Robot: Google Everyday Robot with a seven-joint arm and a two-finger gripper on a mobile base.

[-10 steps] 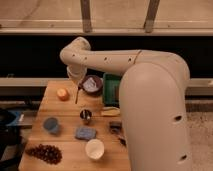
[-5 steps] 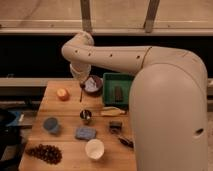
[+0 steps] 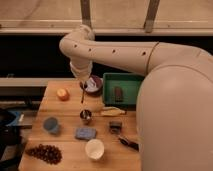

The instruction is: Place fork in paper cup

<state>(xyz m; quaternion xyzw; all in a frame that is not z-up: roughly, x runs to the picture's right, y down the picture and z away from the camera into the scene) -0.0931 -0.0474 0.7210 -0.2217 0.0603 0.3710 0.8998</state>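
My gripper (image 3: 82,84) hangs from the white arm over the back of the wooden table (image 3: 65,112), between an orange and a dark bowl. It is shut on the fork (image 3: 82,96), a slim rod that hangs nearly upright below it with its lower end well above the tabletop. The white paper cup (image 3: 94,149) stands upright and open near the table's front edge, well in front of the gripper and slightly to its right.
An orange (image 3: 62,94) and a dark bowl (image 3: 93,85) flank the gripper. A small metal cup (image 3: 86,116), a blue sponge (image 3: 85,133), a blue bowl (image 3: 51,125), grapes (image 3: 45,152), a banana (image 3: 112,112), a black-handled utensil (image 3: 129,143) and a green tray (image 3: 125,80) also sit on the table.
The gripper has moved a little to the right with the fork hanging from it. The things on the table have not moved.
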